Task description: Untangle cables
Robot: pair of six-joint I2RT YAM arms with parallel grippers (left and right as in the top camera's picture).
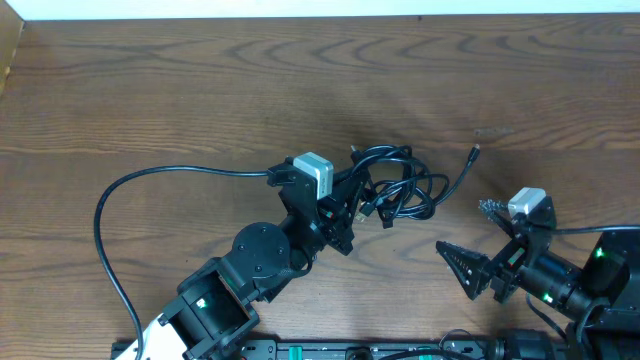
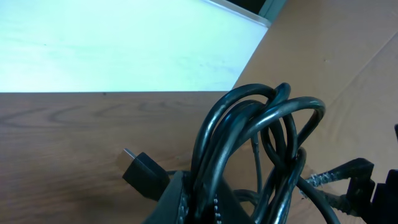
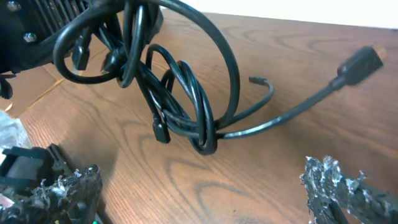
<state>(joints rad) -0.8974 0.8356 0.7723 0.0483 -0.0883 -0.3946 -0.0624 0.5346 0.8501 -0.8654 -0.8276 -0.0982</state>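
Observation:
The cables (image 1: 400, 185) are a bunch of thin black looping cords at the table's middle, with one loose end and plug (image 1: 473, 154) trailing to the right. My left gripper (image 1: 352, 205) is shut on the left side of the bunch and holds it up; in the left wrist view the cords (image 2: 261, 143) rise from between the fingers (image 2: 202, 202), with a plug (image 2: 144, 175) beside them. My right gripper (image 1: 470, 250) is open and empty, to the right of and nearer than the bunch. The right wrist view shows the hanging loops (image 3: 180, 106) and the plug end (image 3: 360, 62) ahead of its fingers (image 3: 205, 186).
A thicker black arm cable (image 1: 140, 200) curves across the left of the wooden table (image 1: 200, 90). A white wall edge runs along the far side.

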